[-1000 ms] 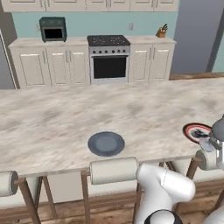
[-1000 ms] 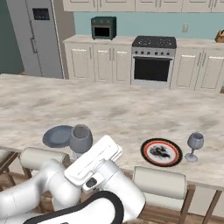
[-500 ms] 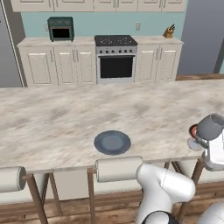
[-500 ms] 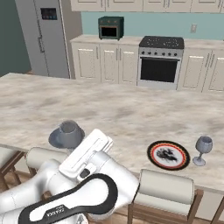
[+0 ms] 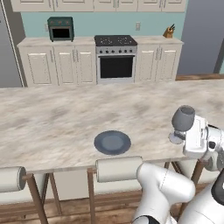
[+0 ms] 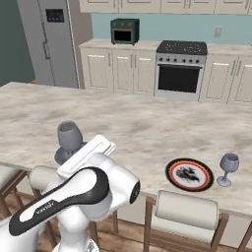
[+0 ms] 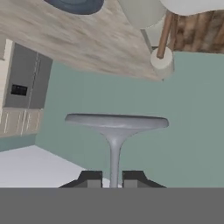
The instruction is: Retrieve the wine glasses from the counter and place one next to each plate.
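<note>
Now gripper (image 7: 113,180) carries wine glass (image 5: 183,119) further left; base shifted.

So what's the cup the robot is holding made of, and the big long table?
The held wine glass looks like smoky grey glass: smooth and a bit see-through. The long bar top looks like polished beige stone, probably marble, from its cloudy veins.

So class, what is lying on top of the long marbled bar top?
On the bar top: a grey-blue plate, a red-rimmed plate and beside it a wine glass. The robot's arm covers part of the near edge.
</note>
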Available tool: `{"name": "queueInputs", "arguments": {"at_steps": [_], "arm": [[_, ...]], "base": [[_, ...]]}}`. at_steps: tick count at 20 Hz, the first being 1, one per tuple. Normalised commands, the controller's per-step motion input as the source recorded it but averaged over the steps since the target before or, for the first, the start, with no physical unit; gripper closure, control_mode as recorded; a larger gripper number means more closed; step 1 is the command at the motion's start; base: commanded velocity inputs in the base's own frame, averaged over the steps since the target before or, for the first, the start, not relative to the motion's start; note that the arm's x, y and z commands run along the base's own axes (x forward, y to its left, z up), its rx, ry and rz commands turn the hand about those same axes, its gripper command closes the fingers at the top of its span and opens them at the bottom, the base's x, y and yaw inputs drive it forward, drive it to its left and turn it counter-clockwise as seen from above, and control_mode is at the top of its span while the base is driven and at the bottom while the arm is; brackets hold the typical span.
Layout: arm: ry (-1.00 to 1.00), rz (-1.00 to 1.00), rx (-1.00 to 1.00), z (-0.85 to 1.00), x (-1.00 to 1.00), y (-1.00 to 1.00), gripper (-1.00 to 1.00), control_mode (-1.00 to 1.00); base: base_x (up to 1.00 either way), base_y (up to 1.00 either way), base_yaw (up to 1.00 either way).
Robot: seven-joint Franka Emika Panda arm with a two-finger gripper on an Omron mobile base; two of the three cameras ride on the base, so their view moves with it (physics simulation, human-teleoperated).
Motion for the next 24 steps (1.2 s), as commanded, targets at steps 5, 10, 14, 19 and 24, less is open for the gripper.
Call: {"name": "queueInputs", "arguments": {"at_steps": [5, 10, 14, 19, 24], "arm": [[0.00, 0.01, 0.00, -0.14, 0.53, 0.00, 1.00, -1.00], [0.00, 0.03, -0.04, -0.27, 0.63, 0.00, 1.00, -1.00], [0.00, 0.02, -0.10, -0.20, 0.68, 0.00, 1.00, -1.00], [0.01, 0.20, -0.06, -0.36, 0.70, -0.20, 1.00, -1.00], [0.02, 0.41, 0.00, -0.41, 0.69, -0.58, 1.00, -1.00]], "base": [[0.00, 0.00, 0.00], [0.00, 0.00, 0.00], [0.00, 0.00, 0.00], [0.00, 0.00, 0.00], [0.00, 0.00, 0.00]]}}
